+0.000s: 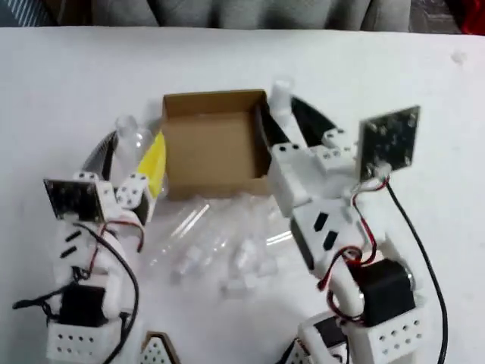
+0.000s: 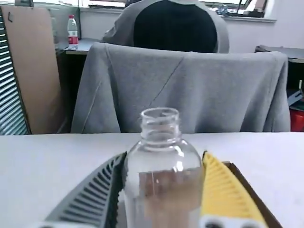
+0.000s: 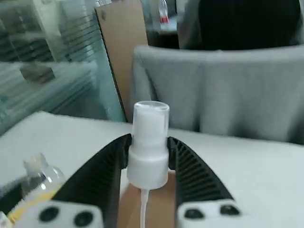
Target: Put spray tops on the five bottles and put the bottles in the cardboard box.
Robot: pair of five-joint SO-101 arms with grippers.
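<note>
Toward the table's (image 1: 227, 61) front edge, loose bottles (image 1: 189, 227) and loose tops (image 1: 246, 265) lie jumbled, their count unclear. Beyond, the left gripper (image 2: 165, 154) clamps an upright, uncapped bottle (image 2: 161, 190) beside the cardboard box's (image 1: 214, 97) left wall. The right gripper (image 3: 148, 140) pinches a spray top (image 3: 150, 118), tube down, at its far right corner; the box lies between them.

The cardboard box (image 1: 212, 148) is open upward and its floor is bare, so entry from above is free. Both flanks are blocked. The left gripper (image 1: 136, 142), clamped on a clear bottle (image 1: 127, 130), stands just beside the wall facing the left edge of the surface (image 1: 227, 61). The right gripper (image 1: 279, 106), pinching a spray top (image 1: 282, 89), crowds the opposite far corner. Loose bottles and spray tops (image 1: 227, 250) litter the strip between box and near edge. Toward the far edge the surface lies open.
</note>
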